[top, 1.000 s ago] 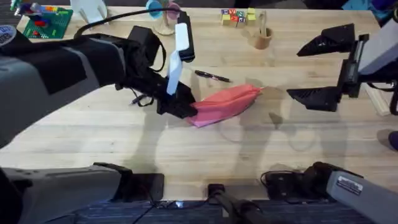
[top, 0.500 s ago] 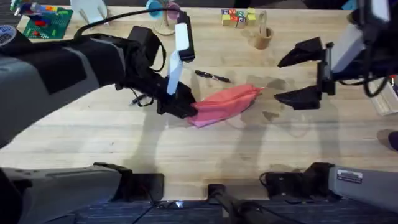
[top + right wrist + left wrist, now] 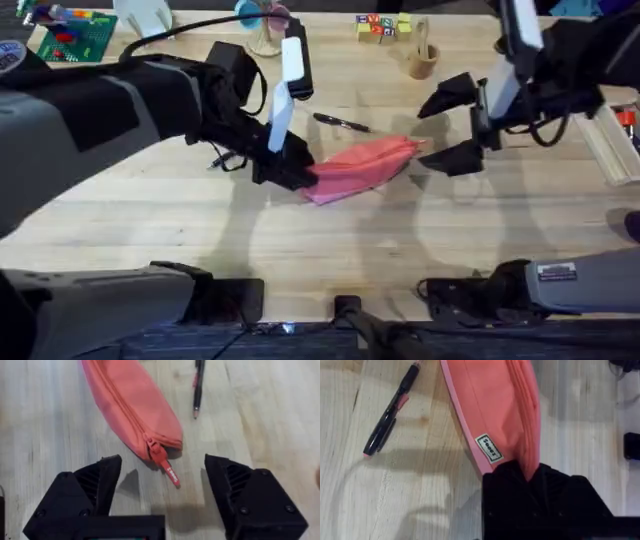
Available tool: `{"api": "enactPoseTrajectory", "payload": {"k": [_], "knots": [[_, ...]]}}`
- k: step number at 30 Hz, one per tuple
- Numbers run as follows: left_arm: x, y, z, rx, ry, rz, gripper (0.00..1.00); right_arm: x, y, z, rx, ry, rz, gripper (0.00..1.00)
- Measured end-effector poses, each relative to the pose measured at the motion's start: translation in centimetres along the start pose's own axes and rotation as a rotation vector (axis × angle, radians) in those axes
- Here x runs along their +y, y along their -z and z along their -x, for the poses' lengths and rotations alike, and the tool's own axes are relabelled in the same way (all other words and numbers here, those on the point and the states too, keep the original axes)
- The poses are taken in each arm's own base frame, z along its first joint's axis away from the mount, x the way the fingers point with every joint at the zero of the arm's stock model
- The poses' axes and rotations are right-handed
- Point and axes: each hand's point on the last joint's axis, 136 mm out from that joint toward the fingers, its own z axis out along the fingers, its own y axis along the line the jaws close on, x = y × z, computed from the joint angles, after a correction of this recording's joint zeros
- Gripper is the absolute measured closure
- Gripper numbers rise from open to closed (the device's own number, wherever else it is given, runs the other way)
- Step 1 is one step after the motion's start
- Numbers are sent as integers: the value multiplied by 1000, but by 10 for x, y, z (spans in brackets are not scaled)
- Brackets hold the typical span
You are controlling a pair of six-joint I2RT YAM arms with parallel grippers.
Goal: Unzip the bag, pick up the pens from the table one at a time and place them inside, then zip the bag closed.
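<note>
Pink bag [image 3: 362, 166] is still zipped, so you're barely started. Your left gripper [image 3: 300, 175] pinches its near end, the right gripper [image 3: 165, 491] sits spread at the zipper pull [image 3: 166, 469], and one pen [image 3: 341, 123] waits just beyond.

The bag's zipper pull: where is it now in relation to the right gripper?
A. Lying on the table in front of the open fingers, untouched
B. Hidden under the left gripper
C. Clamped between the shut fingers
A: the right wrist view shows the zipper pull lying on the table off the bag end, ahead of the open right gripper.
</note>
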Motion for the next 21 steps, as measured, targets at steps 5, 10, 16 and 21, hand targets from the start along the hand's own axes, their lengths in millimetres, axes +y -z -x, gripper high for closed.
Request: {"api": "enactPoseTrajectory", "payload": {"k": [5, 10, 16, 21], "knots": [[0, 0, 0, 0, 0, 0, 959, 2, -17, -5, 5, -6, 53, 6], [0, 0, 0, 0, 0, 0, 959, 1, -27, -9, 7, -9, 79, 102], [0, 0, 0, 0, 0, 0, 959, 1, -28, -9, 7, -7, 80, 342], [0, 0, 0, 0, 0, 0, 959, 2, -28, -9, 7, -9, 83, 538]]}}
